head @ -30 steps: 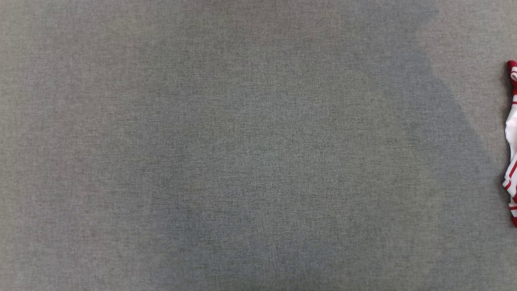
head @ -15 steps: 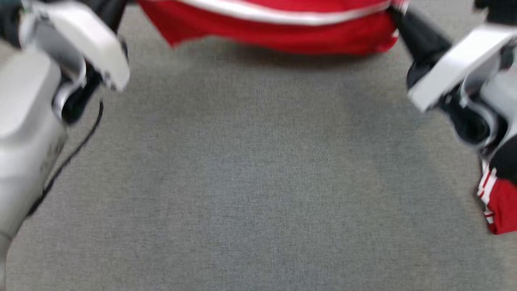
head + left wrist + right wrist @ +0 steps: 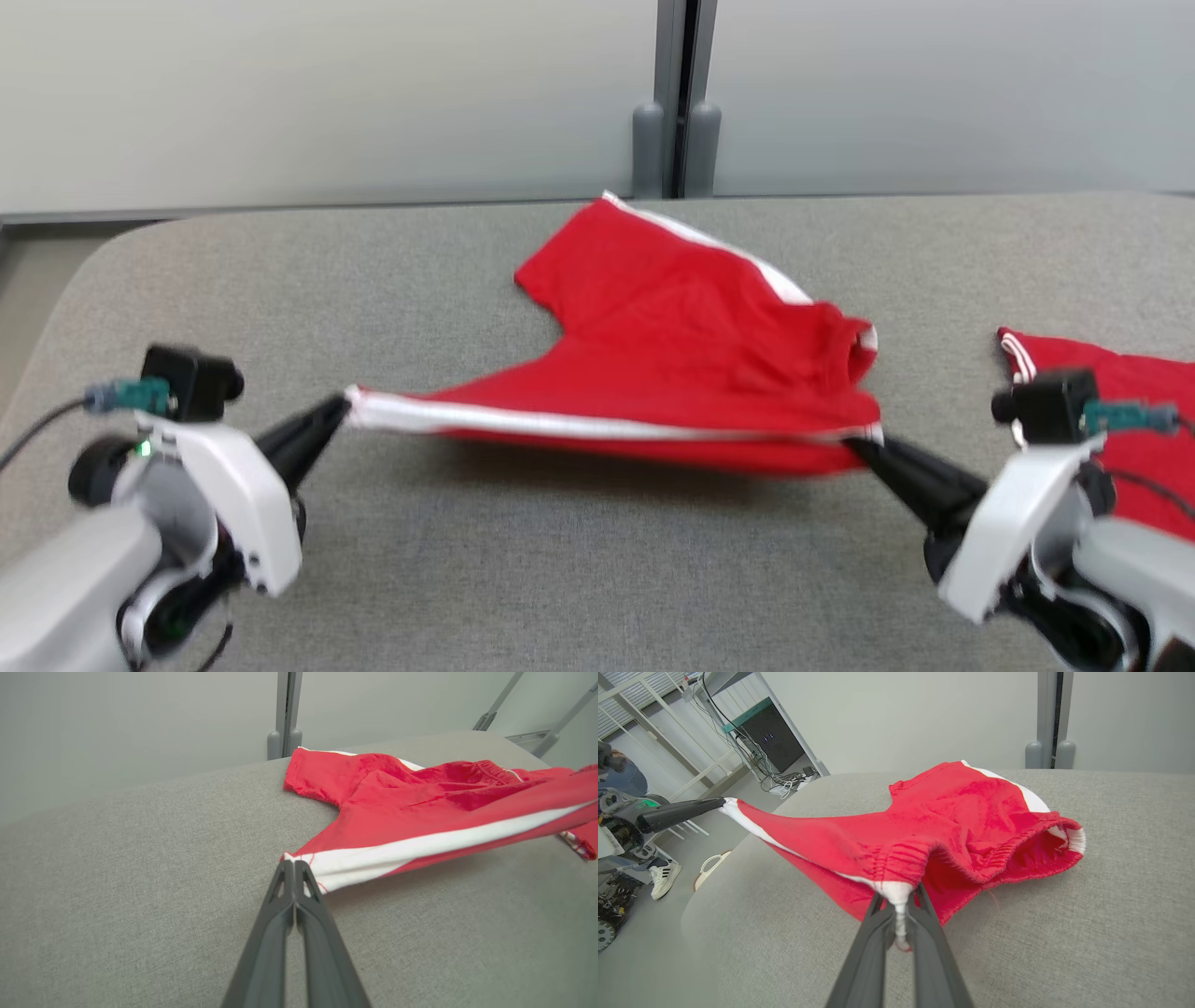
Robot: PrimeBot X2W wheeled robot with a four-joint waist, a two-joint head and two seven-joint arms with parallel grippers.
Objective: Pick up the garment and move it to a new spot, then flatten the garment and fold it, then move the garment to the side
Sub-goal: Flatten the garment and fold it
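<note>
The garment (image 3: pixel 691 355) is a pair of red shorts with a white side stripe. It hangs stretched between my two grippers, its near edge lifted off the grey table (image 3: pixel 579 579) and its far leg resting on the cloth. My left gripper (image 3: pixel 341 411) is shut on the hem corner at the stripe's end, seen close in the left wrist view (image 3: pixel 293 865). My right gripper (image 3: pixel 859 446) is shut on the waistband end of the stripe (image 3: pixel 899 896). In the right wrist view the garment (image 3: pixel 952 821) sags open at the waistband, and the left gripper (image 3: pixel 717 804) pinches its far corner.
A second red garment with white stripes (image 3: pixel 1120 401) lies on the table at the right, behind my right wrist. A pale wall with a grey post (image 3: pixel 677 140) runs along the table's far edge. Off the table's left end are floor, a person's shoe (image 3: pixel 663 877) and a cabled rack.
The head camera has swung up from the bare table top, so the whole picture has shifted. The stretched garment and both arms have come into it, both grippers still shut.
</note>
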